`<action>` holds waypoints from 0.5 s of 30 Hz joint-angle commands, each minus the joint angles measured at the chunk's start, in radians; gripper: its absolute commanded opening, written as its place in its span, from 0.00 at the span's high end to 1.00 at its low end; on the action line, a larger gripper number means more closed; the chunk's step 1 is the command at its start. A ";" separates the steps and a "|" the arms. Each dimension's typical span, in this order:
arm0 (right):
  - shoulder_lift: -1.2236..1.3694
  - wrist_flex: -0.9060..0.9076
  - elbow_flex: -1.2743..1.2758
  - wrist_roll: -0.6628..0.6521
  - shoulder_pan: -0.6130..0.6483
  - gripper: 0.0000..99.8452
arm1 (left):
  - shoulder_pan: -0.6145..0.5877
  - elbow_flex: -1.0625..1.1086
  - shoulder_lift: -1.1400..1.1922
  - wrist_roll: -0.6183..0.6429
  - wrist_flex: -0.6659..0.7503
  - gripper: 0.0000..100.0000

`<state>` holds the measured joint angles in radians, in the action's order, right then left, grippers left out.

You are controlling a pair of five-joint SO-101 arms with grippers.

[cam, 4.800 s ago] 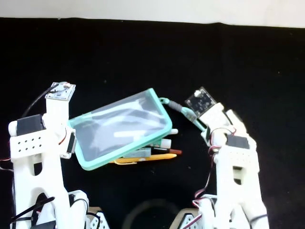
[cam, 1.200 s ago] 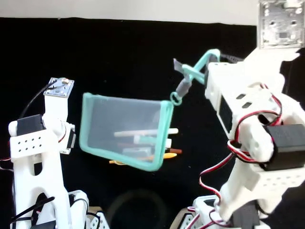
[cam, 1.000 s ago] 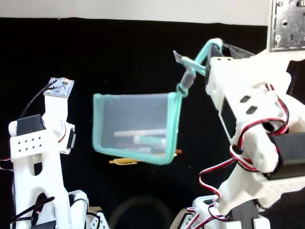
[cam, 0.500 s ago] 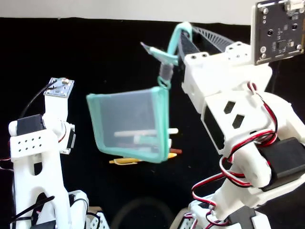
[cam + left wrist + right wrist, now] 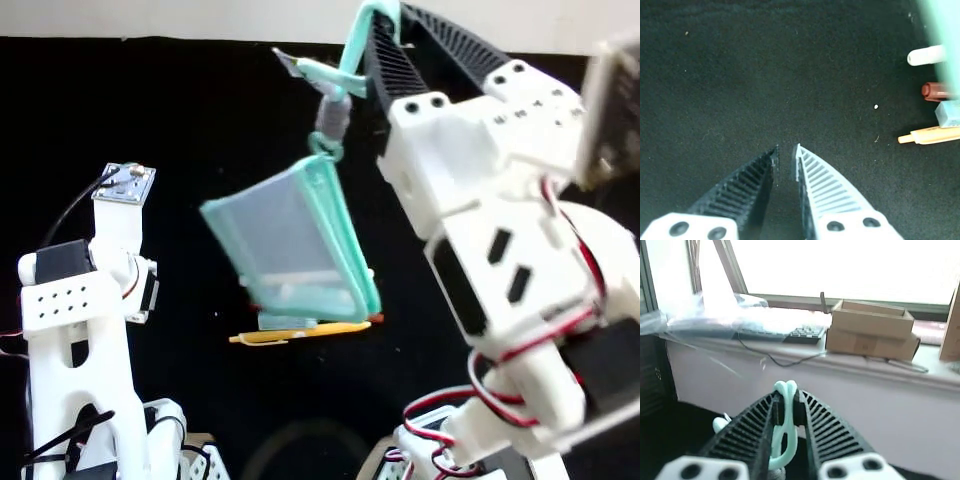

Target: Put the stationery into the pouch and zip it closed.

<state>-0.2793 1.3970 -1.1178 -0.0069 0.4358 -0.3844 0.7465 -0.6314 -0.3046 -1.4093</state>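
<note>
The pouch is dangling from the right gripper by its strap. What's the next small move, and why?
Probably lower the pouch down onto the table. The right gripper grips just the strap, so the pouch hangs tilted in the air, while the yellow pen, white pen and brown pen lie on the table, not inside it.
</note>
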 commanded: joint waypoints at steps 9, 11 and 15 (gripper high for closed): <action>0.005 0.061 -0.007 -0.021 0.124 0.99 | 0.015 -0.001 0.001 0.000 0.014 0.92; 0.005 0.077 0.019 -0.021 0.168 0.99 | 0.015 -0.001 0.001 0.000 0.014 0.92; 0.002 0.088 0.038 -0.020 0.239 0.99 | 0.010 -0.001 0.001 0.000 0.037 0.92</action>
<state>-0.2793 1.4830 -1.0840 -0.0161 0.6199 -0.3844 0.7511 -0.6314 -0.3046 -1.3970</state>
